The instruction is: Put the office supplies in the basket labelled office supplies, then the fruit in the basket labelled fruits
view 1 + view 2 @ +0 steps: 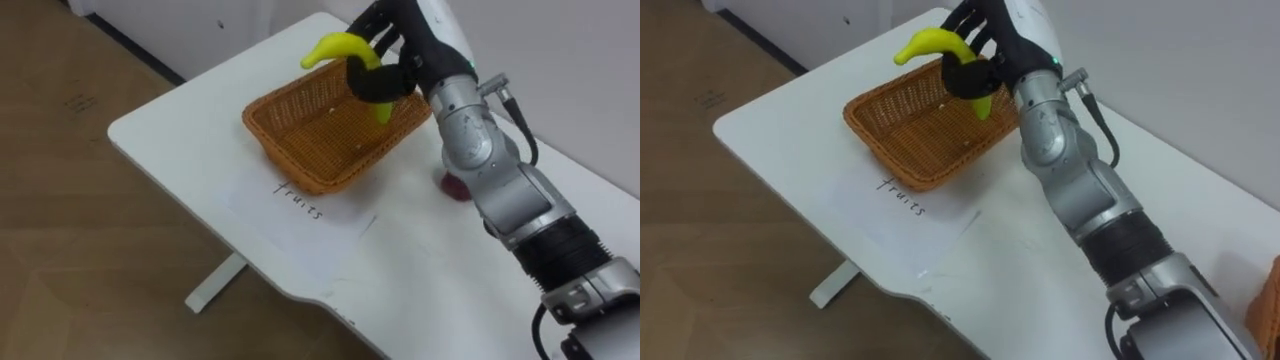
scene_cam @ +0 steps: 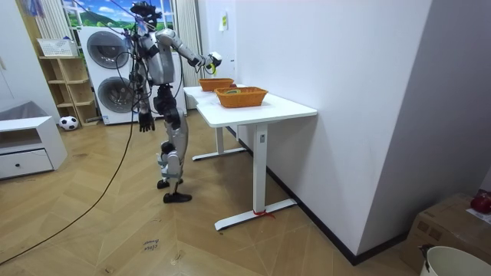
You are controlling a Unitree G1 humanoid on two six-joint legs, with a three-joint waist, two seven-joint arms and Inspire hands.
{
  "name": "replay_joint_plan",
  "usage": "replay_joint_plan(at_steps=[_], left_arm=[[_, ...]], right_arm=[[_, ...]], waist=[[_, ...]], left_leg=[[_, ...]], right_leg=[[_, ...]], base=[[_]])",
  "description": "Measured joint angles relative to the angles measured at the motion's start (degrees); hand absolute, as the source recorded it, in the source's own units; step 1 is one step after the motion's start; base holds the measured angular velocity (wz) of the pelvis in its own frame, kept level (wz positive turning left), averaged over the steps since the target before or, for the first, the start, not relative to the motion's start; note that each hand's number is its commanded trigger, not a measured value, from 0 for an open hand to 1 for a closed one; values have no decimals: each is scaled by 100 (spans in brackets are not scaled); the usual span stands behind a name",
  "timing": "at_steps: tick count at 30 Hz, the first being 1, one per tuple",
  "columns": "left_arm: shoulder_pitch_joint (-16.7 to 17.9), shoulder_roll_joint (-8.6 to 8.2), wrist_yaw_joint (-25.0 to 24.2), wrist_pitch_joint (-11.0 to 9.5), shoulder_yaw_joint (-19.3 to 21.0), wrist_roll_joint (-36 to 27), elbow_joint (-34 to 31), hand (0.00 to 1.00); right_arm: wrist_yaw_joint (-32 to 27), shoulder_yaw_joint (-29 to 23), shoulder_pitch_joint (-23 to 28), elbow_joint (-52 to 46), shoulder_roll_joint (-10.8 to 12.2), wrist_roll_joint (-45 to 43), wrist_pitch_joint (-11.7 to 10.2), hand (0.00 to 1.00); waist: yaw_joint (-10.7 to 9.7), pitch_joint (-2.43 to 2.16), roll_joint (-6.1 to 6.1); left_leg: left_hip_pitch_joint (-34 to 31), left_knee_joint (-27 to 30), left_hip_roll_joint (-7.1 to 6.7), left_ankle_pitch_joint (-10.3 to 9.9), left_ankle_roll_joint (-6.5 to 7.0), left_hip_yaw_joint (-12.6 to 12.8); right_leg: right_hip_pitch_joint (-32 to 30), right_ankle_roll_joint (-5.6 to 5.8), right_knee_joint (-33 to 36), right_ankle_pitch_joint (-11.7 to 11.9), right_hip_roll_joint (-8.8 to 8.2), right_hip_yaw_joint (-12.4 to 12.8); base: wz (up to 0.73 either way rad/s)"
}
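White surface (image 1: 180,130) is carrying 2 wicker baskets (image 1: 310,128); over one the right robot hand (image 1: 392,72) is curling round a banana (image 1: 335,46) at mid-curve, probably light, firm and easily bruised.

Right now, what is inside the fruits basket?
The basket shows a bare woven floor. The right hand, fingers curled round the banana, hovers over its far corner and covers that part.

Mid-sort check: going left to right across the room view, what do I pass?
Low white drawer cabinet → black-and-white football → stacked white washing machines → right hand, fingers curled round the yellow banana → nearer brown woven basket → brown cardboard box.
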Motion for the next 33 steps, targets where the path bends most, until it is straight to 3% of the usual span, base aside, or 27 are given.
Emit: replay_joint_plan(at_steps=[12,22,24,26,33], left_arm=[[-6,-21,-4,-19,0,182,-57,0],[-5,-17,-5,-24,0,181,-57,0],[-8,-17,-5,-26,-4,172,-55,0],[-7,-17,-5,-29,-4,172,-54,0],[-7,-17,-3,-64,-12,172,-47,0]], right_arm=[[1,44,-66,449,149,-39,-33,100],[0,89,-66,736,164,-31,-43,100],[-3,100,-69,798,163,-25,-72,38],[-3,100,-69,821,159,29,-80,0],[-2,98,-69,821,153,84,-158,0]], waist=[[266,28,40],[299,40,73],[285,39,85],[270,40,88],[227,28,124]], left_leg=[[-90,34,-71,12,20,-142],[-171,71,-77,17,28,-152],[-167,91,-83,17,28,-151],[-184,111,-87,17,29,-153],[-212,119,-121,27,45,-154]], right_leg=[[4,64,-6,-40,-55,-44],[-17,64,-7,-40,-73,-157],[-8,64,-6,-40,-83,-186],[-3,65,-4,-40,-98,-272],[6,71,-2,-44,-138,-408]], base=[[7],[4],[0],[2],[3]])
